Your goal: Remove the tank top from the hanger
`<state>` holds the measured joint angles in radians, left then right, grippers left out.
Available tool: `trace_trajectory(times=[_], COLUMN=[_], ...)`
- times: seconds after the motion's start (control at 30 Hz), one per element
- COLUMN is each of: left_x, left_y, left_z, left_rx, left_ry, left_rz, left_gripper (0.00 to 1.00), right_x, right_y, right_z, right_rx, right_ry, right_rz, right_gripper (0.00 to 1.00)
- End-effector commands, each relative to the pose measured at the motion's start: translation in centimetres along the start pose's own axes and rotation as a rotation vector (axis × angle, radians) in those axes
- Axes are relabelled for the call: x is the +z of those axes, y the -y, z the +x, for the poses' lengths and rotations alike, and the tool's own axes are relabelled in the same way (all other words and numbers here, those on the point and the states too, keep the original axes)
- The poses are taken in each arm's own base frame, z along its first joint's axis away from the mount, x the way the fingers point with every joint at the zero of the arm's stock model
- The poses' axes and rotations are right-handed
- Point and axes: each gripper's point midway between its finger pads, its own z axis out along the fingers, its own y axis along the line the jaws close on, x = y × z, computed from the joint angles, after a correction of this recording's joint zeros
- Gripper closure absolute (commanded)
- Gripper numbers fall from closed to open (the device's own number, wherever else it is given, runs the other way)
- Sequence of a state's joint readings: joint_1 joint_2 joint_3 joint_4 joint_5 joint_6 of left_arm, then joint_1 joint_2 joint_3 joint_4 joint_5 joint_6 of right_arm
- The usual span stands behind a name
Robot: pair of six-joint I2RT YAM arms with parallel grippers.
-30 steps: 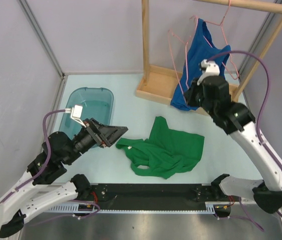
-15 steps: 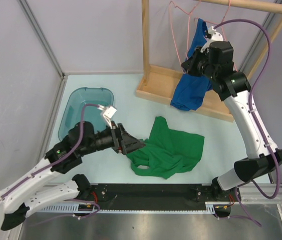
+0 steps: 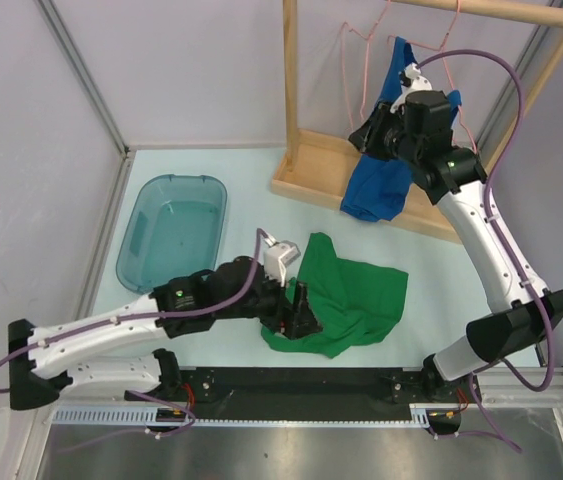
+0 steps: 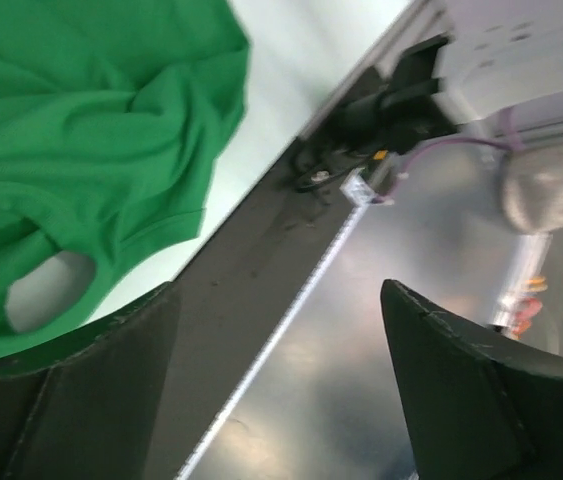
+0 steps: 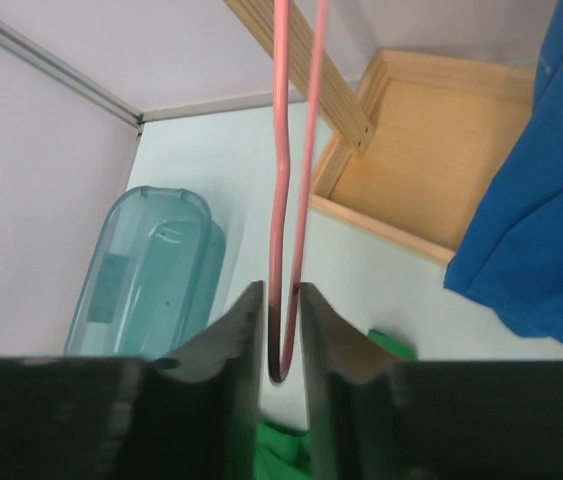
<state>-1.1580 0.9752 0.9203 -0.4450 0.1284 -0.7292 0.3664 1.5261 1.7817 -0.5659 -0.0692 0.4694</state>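
Your right gripper (image 5: 281,297) has its jaws almost together, and the bend of the pink hanger (image 5: 281,100) stands between them. The jaws are opening, so you are letting go of the hanger. In the wrist view this wire is bare between the fingers.

The blue tank top (image 3: 379,185) is just beside the gripper, on its right side. It hangs down from the upper part of the wooden rack (image 3: 290,90), and its lower end reaches the base of the rack. From these views you cannot tell which hanger carries it.

Your left gripper (image 4: 279,300) is wide apart and has nothing between the fingers. It is well above the near-left edge of the green garment (image 3: 356,290), which lies crumpled on the table (image 3: 251,190), well apart from the rack. It does not touch the cloth.

A teal bin (image 3: 151,200) stands to the left of the green garment.
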Motion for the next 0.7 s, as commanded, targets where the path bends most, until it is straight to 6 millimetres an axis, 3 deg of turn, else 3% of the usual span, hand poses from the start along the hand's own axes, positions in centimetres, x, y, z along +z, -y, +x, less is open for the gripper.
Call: trace_trajectory(times=[0.0,0.07,0.13,0.2,0.33,0.47,0.67], left_x=[1.6,2.4,3.8,4.8,7.9,10.3,13.6], left_y=[-0.9,-0.7,-0.9,-0.9,-2.1,-3.0,-5.1], left_z=[-0.7,0.3,1.1,1.5,3.5,4.0,4.4], left_rx=[0.101,0.137,0.157,0.169,0.213,0.257,0.339], left_ry=[0.018,-0.013,-0.041,-0.064,-0.157,-0.197,-0.263], left_rz=[-0.148,-0.168,-0.204,-0.218,-0.283,-0.335,-0.449], left_gripper=[0.10,0.08,0.07,0.06,0.04,0.04,0.03], right_x=[-2.3,-2.9,-3.9,-4.9,-7.1,-10.8,-14.1], right_y=[-0.8,-0.8,-0.4,-0.3,1.2,1.5,1.8], right_z=[0.0,0.2,0.6,1.3,3.7,5.1,8.6], right_rx=[-0.030,-0.047,-0.061,-0.079,-0.098,-0.111,-0.154], right_ry=[0.008,0.012,0.015,0.002,-0.041,-0.027,-0.122], right_rz=[-0.025,-0.017,-0.001,0.004,0.047,0.061,0.046], right_gripper=[0.58,0.46,0.16,0.01,0.00,0.00,0.00])
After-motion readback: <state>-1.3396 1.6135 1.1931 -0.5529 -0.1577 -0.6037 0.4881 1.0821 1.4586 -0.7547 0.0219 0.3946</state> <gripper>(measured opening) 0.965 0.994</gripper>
